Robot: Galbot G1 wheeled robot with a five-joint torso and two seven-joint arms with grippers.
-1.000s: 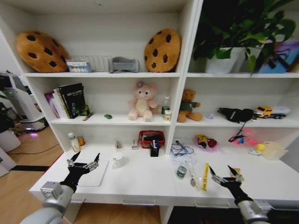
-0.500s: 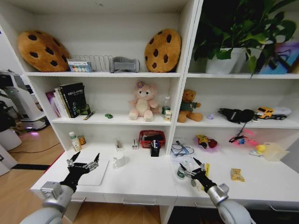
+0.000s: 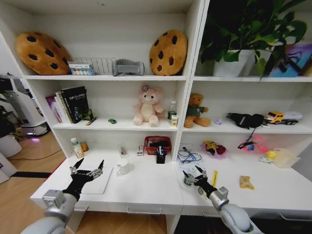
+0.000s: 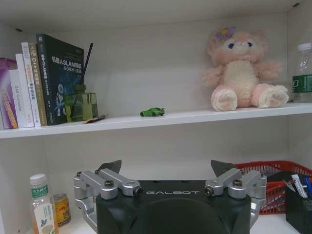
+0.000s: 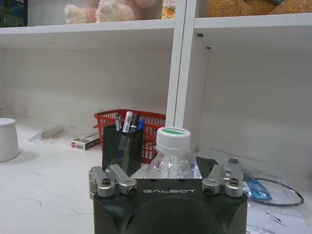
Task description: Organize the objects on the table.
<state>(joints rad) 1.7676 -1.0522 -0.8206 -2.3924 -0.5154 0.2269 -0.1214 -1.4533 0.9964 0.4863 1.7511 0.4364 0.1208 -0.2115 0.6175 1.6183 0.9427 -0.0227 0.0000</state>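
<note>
**Lining up on the little bottle without knocking it over**

We're standing in front of the table [image 3: 146, 187], the long white desktop under the shelving, and it's carrying most of the clutter on its right half. The red basket [image 3: 157, 144] is sitting at the far middle with the black pen holder [image 5: 122, 145] just in front of it.

Our right gripper [image 3: 196, 176] is hovering low over the desktop right of centre, fingers spread wide and holding nothing. The small clear bottle with the white-and-green cap [image 5: 171, 152] is standing upright between the open jaws in the right wrist view, not yet touched as far as we can tell.

Our left gripper [image 3: 87, 170] is waiting over the near left end, above the flat white board [image 3: 99, 180], fingers also wide open and empty.

How we're thinking about doing this well: the bottle looks light and tippy, so we're wanting both pads level with its body below the cap, centred, before closing. Closing slowly and evenly probably matters more than speed. The yellow strip [image 3: 214, 178] is lying near it on the right and the clear bag with the cable [image 5: 273, 187] behind it, so a straight approach should avoid dragging them.
</note>
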